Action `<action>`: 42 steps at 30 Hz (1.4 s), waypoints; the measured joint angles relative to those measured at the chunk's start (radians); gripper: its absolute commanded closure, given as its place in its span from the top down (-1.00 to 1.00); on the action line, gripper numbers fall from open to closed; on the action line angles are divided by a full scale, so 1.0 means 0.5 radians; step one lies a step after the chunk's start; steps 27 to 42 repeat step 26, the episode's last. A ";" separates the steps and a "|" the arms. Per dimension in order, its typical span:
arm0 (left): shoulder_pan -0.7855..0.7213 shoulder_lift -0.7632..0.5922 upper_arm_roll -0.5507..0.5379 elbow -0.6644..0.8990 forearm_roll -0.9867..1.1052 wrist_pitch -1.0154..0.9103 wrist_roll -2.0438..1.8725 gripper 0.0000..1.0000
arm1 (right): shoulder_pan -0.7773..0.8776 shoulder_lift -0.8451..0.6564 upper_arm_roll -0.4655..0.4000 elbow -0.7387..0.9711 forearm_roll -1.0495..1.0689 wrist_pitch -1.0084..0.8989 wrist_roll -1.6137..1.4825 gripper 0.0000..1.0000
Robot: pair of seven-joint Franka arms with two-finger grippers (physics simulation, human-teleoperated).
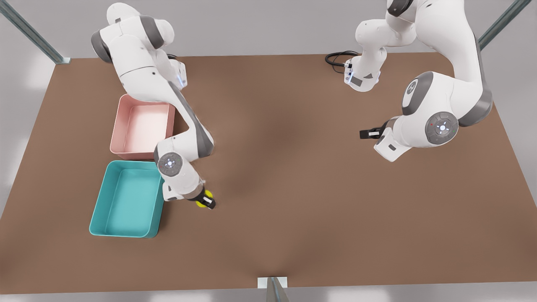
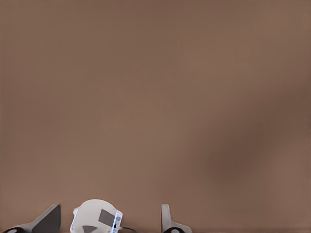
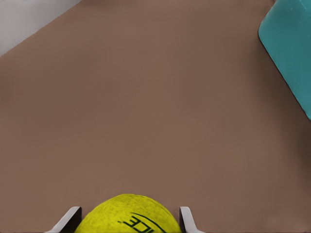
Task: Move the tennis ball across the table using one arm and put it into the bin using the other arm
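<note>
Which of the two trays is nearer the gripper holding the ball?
The teal bin, right beside the right gripper gripping the tennis ball; the pink tray sits farther back.

Simulated robot lab — bare table (image 1: 293, 201)

Right gripper (image 1: 205, 199) grips tennis ball (image 1: 203, 199) beside bin (image 1: 126, 201).
</note>
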 measured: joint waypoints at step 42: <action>-0.003 -0.002 0.000 0.007 0.006 -0.014 0.002 1.00 | -0.507 -0.780 -0.247 0.239 -0.131 -1.283 -1.485 1.00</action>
